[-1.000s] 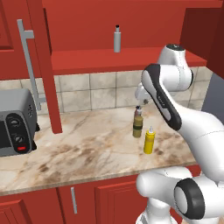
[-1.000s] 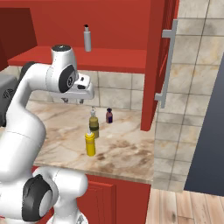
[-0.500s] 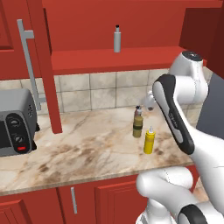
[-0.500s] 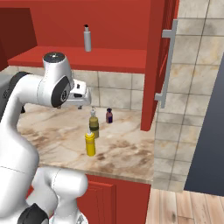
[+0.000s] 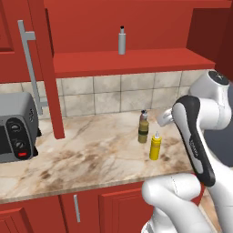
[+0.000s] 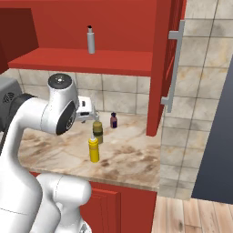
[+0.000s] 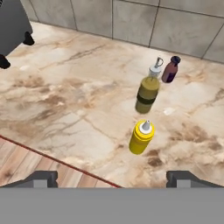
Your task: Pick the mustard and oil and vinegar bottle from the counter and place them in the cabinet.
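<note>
Slim grey bottle [image 5: 122,41] upright on shelf; tiny dark brown bottle [image 7: 170,69]; toaster [image 5: 16,133] at left.

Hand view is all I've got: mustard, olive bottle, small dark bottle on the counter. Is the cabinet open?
Observer: Yes. The cabinet is open; its door stands swung out at the right of the right base view.
Operator: Anything on the shelf?
Observer: One slim grey bottle stands upright on the red shelf, above and behind the counter bottles.
Operator: Hand position?
Observer: The hand is up off the counter, holding nothing, fingers spread. In the right base view the arm's end sits close above the oil and vinegar bottle, with the mustard just in front.
</note>
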{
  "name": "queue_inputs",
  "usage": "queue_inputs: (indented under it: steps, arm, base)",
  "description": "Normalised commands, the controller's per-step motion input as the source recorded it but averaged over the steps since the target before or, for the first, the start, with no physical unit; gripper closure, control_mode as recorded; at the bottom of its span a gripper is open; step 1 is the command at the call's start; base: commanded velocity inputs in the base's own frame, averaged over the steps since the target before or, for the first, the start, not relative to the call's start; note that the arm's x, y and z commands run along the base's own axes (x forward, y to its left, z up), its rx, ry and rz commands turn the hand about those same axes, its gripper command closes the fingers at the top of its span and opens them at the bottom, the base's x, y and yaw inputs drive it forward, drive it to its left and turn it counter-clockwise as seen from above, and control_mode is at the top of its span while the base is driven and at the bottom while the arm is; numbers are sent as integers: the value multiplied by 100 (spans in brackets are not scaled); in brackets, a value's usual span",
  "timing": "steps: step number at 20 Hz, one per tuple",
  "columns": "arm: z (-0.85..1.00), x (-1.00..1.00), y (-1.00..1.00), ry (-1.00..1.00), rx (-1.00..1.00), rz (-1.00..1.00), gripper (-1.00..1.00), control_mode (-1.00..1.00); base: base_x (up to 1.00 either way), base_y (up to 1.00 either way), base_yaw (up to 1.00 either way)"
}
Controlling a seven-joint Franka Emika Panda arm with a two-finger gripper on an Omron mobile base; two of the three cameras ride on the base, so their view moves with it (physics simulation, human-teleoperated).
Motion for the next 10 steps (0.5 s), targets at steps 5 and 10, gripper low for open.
queue_inputs:
  steps: [5, 10]
  arm:
    - [-26, -3, -11, 0, 0, 12, -100, -100]
    - [-39, 0, -5, 0, 0, 9, -100, -100]
  base:
    - [0, 0, 0]
    - [0, 0, 0]
